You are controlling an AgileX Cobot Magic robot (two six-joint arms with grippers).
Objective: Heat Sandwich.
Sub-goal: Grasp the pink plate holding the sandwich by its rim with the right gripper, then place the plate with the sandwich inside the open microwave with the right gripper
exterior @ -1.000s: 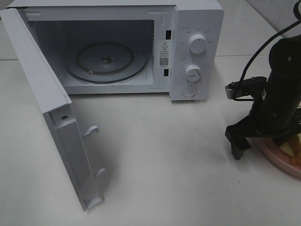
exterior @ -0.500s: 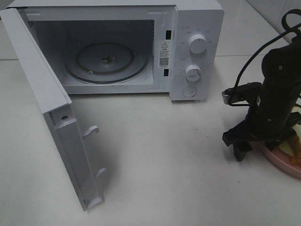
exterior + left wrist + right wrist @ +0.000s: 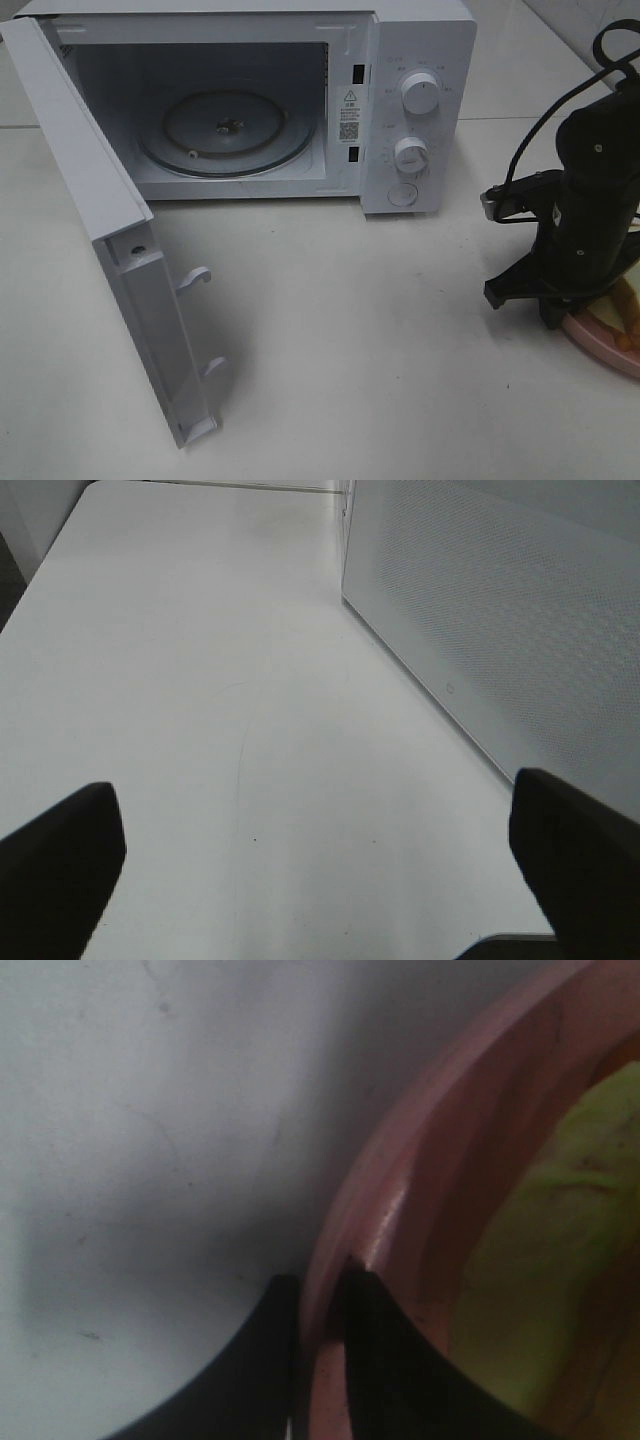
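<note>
I read the microwave (image 3: 420, 100) shell as smooth, faintly glossy white; plastic or painted metal, can't tell. Its turntable (image 3: 225, 130) is clear glass. The door panel (image 3: 500, 610) has a fine dotted texture. The table (image 3: 350, 330) is smooth matt white, the pink plate (image 3: 400, 1180) glossy, and the right gripper (image 3: 320, 1285) matt black.

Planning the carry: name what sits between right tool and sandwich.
Only the rim of the pink plate, pinched in the right tool; right wrist view.
</note>
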